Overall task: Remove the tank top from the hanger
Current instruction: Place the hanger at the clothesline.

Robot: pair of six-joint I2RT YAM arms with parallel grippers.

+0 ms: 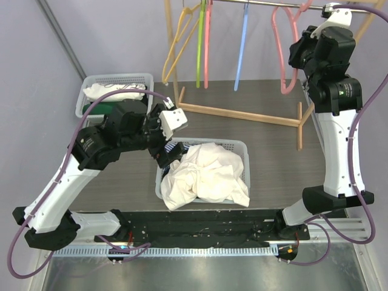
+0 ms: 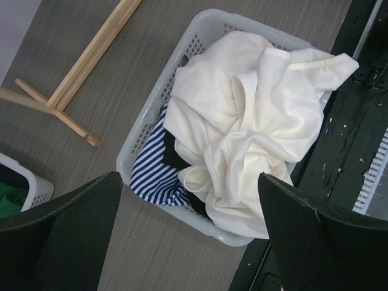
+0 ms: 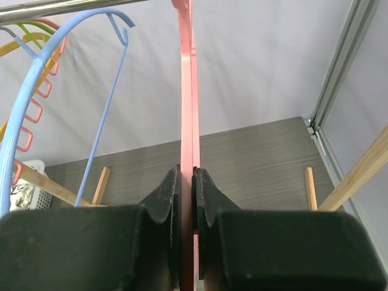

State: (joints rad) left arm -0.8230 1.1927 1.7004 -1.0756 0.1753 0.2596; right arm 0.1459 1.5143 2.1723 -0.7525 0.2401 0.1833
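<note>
— Two arms are working, so which one is nearer to the tank top?

— It is the left one. The left gripper hangs above the basket with its jaws spread wide and nothing between them. The tank top lies just under it as a crumpled white heap that fills most of the basket. One fold hangs over the near rim.

— Is something else in the basket?

— Yes, a striped cloth, blue and white, lies under the white heap on the left side. I cannot tell if other pieces are below it.

— And on the right side?

— The right gripper is high at the rail, well apart from the basket. Its jaws are pinched narrow on the pink hanger. In the wrist view the hanger is edge-on, and its long axis runs straight up from the jaws to the rail. A blue hanger hangs beside it on the left.

— Does the pink hanger carry any cloth?

— I see none on it in the top view. I judge that the garment is already off and the main step is done. What is left is probably only to release the hanger. If the heap needs tidying, this is a job for the left arm, because the heap is directly below its open jaws.
</note>
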